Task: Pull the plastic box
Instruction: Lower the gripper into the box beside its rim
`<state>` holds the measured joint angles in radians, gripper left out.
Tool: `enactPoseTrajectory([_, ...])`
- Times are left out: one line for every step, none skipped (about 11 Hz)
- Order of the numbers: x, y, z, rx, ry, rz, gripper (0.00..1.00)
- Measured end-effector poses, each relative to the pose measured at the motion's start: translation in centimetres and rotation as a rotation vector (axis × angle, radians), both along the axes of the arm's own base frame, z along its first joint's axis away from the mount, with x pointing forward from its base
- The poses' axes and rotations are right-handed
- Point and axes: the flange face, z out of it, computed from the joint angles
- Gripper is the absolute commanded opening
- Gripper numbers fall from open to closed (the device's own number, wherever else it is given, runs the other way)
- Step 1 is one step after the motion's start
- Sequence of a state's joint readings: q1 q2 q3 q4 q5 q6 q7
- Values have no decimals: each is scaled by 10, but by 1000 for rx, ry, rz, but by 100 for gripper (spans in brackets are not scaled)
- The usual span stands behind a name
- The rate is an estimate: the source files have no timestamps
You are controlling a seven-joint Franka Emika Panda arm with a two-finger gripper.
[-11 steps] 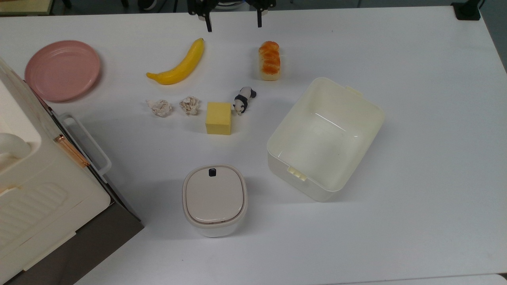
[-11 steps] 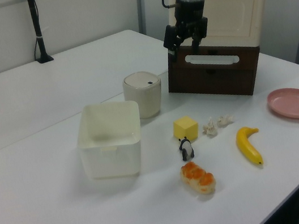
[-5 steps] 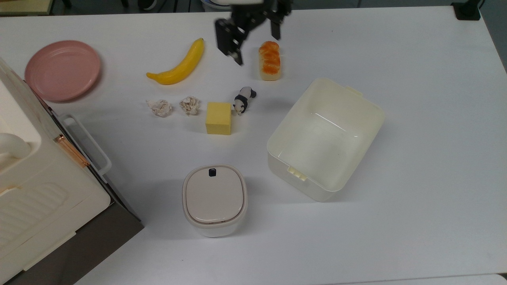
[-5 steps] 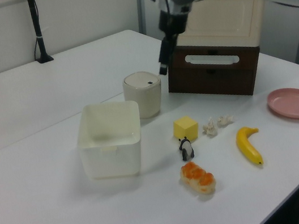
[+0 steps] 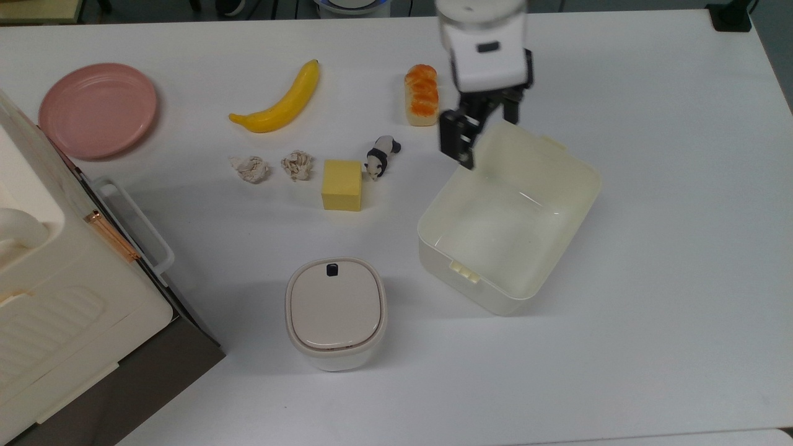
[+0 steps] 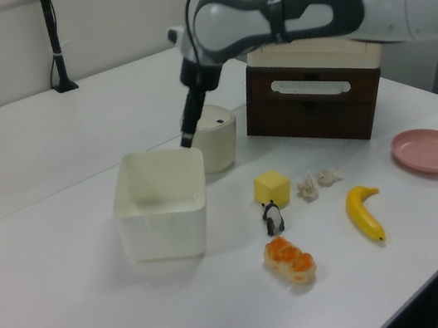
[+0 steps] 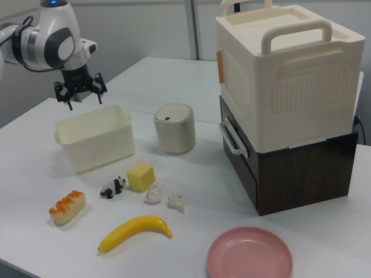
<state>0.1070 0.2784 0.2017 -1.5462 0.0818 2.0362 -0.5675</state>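
Note:
The plastic box is a large cream-white lidless tub, lying at an angle on the white table at the top view's centre right; it is empty. It also shows in the left view and the right view. My gripper hangs open above the box's corner nearest the bread, with nothing between its fingers. One dark finger stands over the rim on the top view's left side of that corner. In the right view the gripper hovers just above the box's far rim.
Bread, a panda figure and a yellow block lie close to the box on the top view's left. Beyond them are a banana, two paper balls, a pink plate, a lidded bin and a big cream appliance.
The gripper has swung from the top view's upper edge down and to the right, past the bread, to the box's corner. It stayed open. Nothing on the table moved.

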Motion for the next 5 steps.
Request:
enactPoseTrajectory([1,14,-9,3,1,18,100])
enactPoseTrajectory([1,20,-16,3,9,27,100])
enactPoseTrajectory([2,22,-22,2,17,31,100])
enactPoseTrajectory([3,26,-30,-2,29,37,100])
enactPoseTrajectory([4,29,-43,-15,44,47,100])
